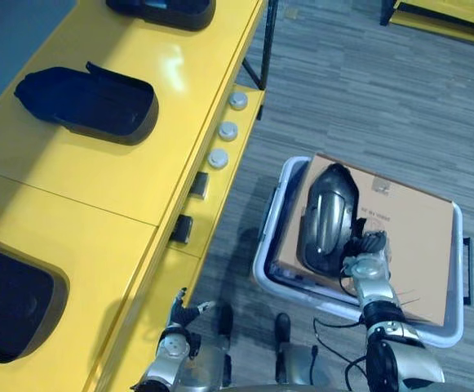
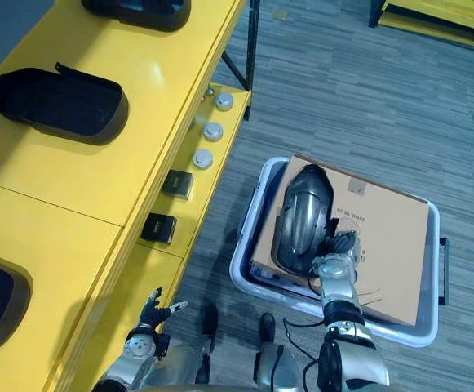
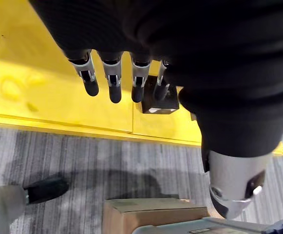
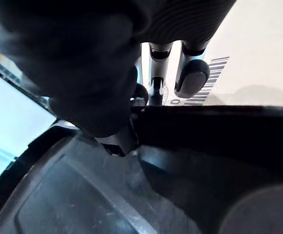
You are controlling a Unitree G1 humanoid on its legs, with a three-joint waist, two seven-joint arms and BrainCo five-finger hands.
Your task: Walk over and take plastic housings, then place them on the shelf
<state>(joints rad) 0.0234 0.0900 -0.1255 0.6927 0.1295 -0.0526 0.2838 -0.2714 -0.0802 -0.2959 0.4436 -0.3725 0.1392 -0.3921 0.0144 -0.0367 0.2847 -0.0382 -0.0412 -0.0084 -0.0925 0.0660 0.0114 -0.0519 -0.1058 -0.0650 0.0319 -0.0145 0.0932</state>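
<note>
The topmost black plastic housing (image 1: pixel 163 11) on the long yellow shelf (image 1: pixel 114 180) is sliced off by the upper edge, and the nearest black housing (image 1: pixel 12 302) runs out past the left side. The pale grey plastic tub (image 1: pixel 267 245) on the floor is mostly buried under the flat brown cardboard box (image 1: pixel 416 245), with just its rim showing. How the right hand (image 1: pixel 369 265) meets the glossy dark housing (image 1: pixel 328 214) lying on that box is lost behind the housing's rim. The three little round white things (image 1: pixel 228 130) on the shelf's lower board are separate objects.
</note>
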